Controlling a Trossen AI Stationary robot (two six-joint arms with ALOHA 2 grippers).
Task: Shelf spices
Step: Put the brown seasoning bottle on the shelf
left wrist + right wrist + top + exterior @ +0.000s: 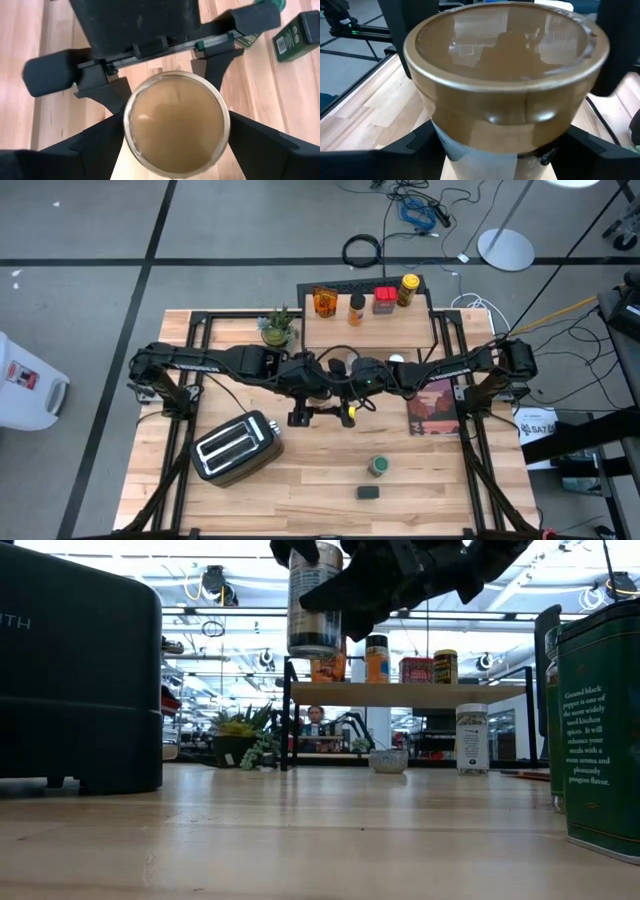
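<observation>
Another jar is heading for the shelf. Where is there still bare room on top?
The shelf's front half is bare. Its back edge is crowded: the orange jar, orange bottle, red tin and yellow jar stand in a row.

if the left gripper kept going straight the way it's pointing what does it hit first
The spice jar: it sits end-on directly ahead of the left gripper, very close. Just behind it is the right gripper, clamped on the jar. How much gap is left is hard to judge.
</observation>
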